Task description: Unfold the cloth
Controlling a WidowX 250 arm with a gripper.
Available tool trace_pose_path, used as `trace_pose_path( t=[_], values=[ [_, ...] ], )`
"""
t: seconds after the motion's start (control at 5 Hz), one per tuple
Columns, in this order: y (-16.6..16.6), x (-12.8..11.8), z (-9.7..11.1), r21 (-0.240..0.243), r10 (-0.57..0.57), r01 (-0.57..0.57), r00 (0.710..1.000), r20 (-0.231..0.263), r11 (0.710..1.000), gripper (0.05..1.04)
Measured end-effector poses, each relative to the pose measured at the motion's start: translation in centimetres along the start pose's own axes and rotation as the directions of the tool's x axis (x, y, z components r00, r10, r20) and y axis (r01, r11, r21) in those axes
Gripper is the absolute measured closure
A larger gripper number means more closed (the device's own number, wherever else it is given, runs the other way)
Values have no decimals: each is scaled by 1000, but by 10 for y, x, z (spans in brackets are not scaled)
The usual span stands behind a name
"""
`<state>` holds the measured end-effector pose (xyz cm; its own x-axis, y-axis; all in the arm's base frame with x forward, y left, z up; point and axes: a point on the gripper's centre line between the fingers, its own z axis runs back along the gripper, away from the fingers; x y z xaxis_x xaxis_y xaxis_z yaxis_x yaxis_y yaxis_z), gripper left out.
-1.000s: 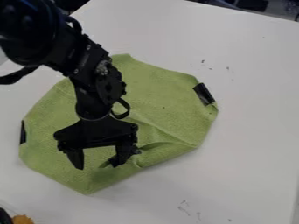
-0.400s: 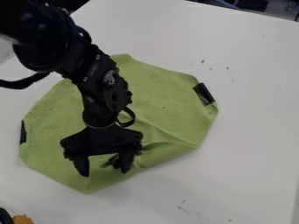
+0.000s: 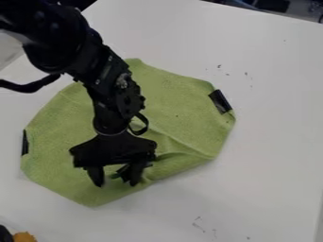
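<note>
Green cloth [image 3: 183, 106] lay creased on the white tabletop [image 3: 274, 123], beneath the gripper [image 3: 116, 184], whose fingers stood spread. Light and limp by appearance, it was likely best pinched at the loose fold [image 3: 188, 153] near its lower-right edge.

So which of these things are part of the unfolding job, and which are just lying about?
Part of the job:
- green cloth, with black strips at its edges
- black robot arm, its jaws apart over the cloth

Just lying about:
- orange item at the lower left, too cut off to identify
- dark item beside it
</note>
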<state>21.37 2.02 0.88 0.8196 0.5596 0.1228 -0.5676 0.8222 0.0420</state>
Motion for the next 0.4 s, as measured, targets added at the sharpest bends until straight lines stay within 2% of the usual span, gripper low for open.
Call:
trace_pose_path(
  t=[0.2, 0.4],
  values=[
    [0, 0, 0, 0, -1, 1, 1000, 4, 1000, 713],
    [2, 0, 0, 8, 0, 0, 1000, 1, 1000, 917]
  ],
)
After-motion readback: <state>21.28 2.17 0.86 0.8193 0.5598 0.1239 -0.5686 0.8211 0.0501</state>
